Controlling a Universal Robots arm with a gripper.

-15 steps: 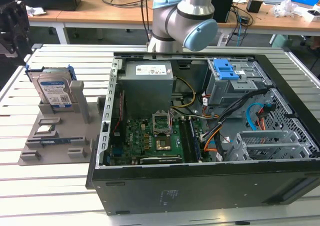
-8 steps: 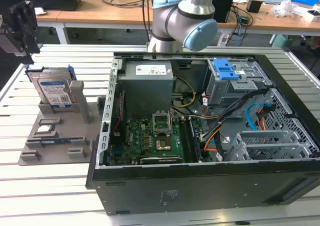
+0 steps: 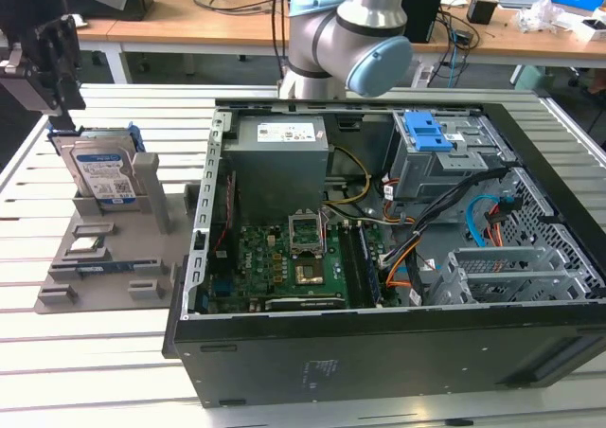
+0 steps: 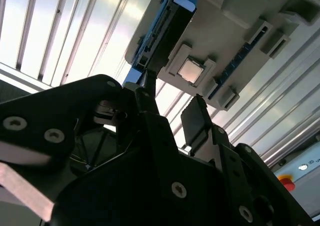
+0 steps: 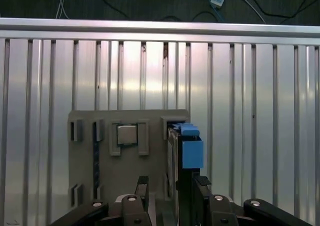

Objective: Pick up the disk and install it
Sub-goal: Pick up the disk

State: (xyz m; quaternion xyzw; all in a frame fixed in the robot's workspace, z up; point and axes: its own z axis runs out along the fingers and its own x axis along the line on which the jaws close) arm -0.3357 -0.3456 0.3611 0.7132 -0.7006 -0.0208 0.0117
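The disk (image 3: 99, 172) stands on edge in a grey holder (image 3: 104, 258) at the exterior view's left, its blue-and-white label facing the camera and a blue frame along its edges. My gripper (image 3: 59, 106) hangs just above it, slightly toward the exterior view's left. In both wrist views the disk (image 5: 191, 153) (image 4: 167, 28) appears edge-on beyond the black fingers (image 5: 143, 186). The gripper (image 5: 172, 186) (image 4: 170, 108) is open, holding nothing and not touching the disk.
An open computer case (image 3: 379, 352) lies on the slatted metal table (image 3: 114, 352), with a grey power-supply box (image 3: 279, 144), a motherboard (image 3: 284, 258) and a drive bay with a blue latch (image 3: 431, 130). The holder also carries a square chip (image 5: 127, 134). Desks (image 3: 208, 21) stand behind.
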